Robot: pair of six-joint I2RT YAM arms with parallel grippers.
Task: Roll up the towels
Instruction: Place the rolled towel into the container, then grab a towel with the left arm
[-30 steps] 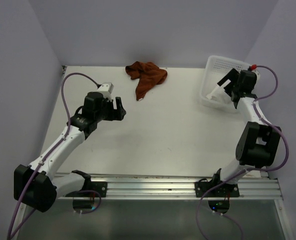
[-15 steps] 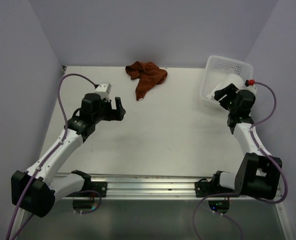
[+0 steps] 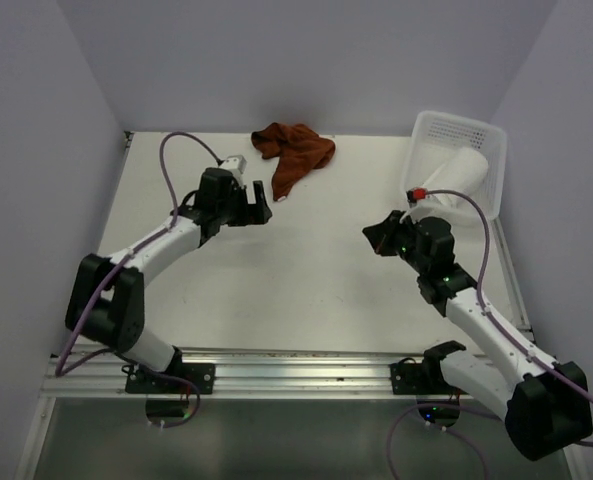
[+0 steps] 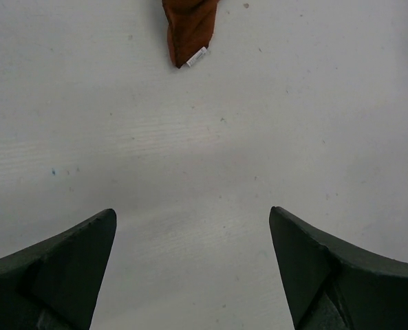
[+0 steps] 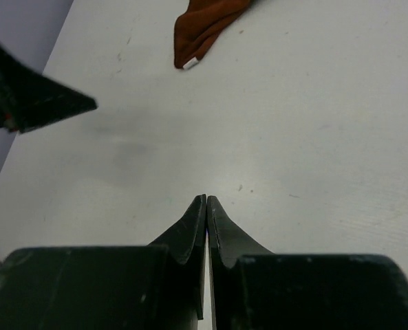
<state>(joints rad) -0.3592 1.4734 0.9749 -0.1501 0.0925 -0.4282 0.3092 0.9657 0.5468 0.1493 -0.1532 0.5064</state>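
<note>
Both arms have moved since a second ago. The right claw (image 3: 378, 237) has left the basket (image 3: 428, 140) and swung out over the desk (image 3: 306, 280), now well to the near right of the rust-brown towel (image 3: 294, 150). It was wide open then. Now the jaws are pressed together with nothing between them, which is clear in the right wrist view (image 5: 206, 199). The left claw (image 3: 259, 205) has pushed forward from farther back on the left and sits just on the near side of the rust-brown towel's hanging tip, jaws spread wide and empty (image 4: 192, 214).

The rust-brown towel hasn't moved. It's crumpled in a heap at the far edge of the desk, with a narrow tip and white tag pointing toward the arms (image 4: 188, 27). The white towel (image 3: 459, 172) lies tilted in the basket, well to the right of the rust-brown towel. It looks like a roll, so that one is probably done.

Step in hand, as I judge it: going for the second towel, approach only, no contact yet.

Next move likely calls for:
- left claw advancing the short gap to the tagged tip and pinching it
- dragging the cloth onto bare desk nearer the arms
- spreading it flat before rolling

The right claw would need to reopen to take a second corner. A one-corner pull may just drag the heap along bunched up.
</note>
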